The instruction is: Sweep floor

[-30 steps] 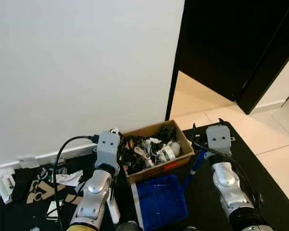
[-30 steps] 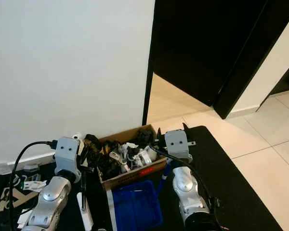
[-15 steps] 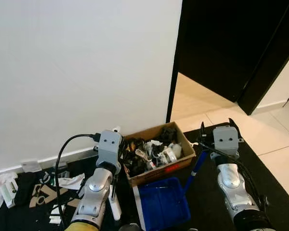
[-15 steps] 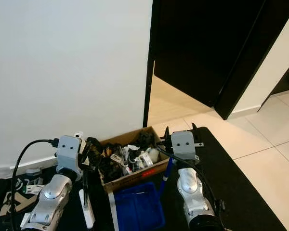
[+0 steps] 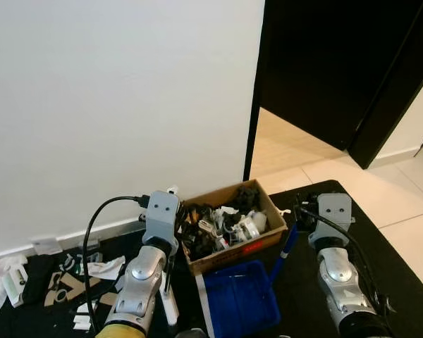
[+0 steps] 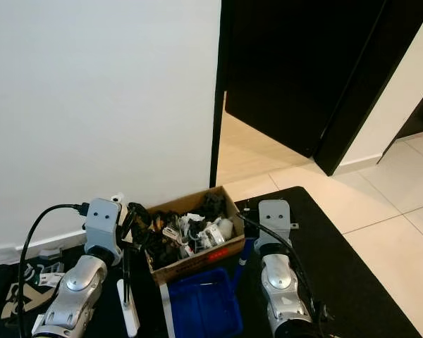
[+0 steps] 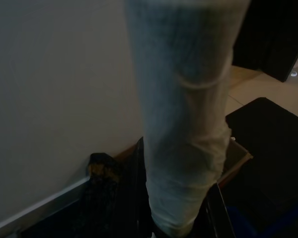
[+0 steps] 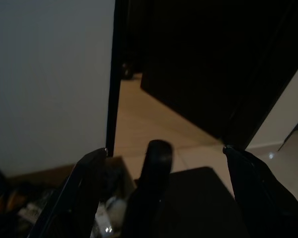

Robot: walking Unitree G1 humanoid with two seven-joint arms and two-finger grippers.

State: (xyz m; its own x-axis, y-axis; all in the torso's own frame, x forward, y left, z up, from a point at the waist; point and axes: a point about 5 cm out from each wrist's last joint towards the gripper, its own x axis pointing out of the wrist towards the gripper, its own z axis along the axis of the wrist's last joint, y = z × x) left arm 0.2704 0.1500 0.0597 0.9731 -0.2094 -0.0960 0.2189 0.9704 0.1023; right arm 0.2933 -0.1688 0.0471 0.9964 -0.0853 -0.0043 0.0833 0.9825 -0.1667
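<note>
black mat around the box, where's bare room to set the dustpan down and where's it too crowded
Free: the black mat between the right arm and the pale tiles, and the tiles by the dark doorway. Crowded: the strip along the white wall left of the cardboard box, littered with paper scraps and cable; the blue dustpan fills the gap before the box.

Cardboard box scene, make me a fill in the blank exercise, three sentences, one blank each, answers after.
1. The cardboard box stands against the white ____.
2. Just in front of the box lies a dustpan whose colour is ____.
3. The left gripper is closed around a handle that is ____ in colour.

Missing words: wall; blue; white
</note>
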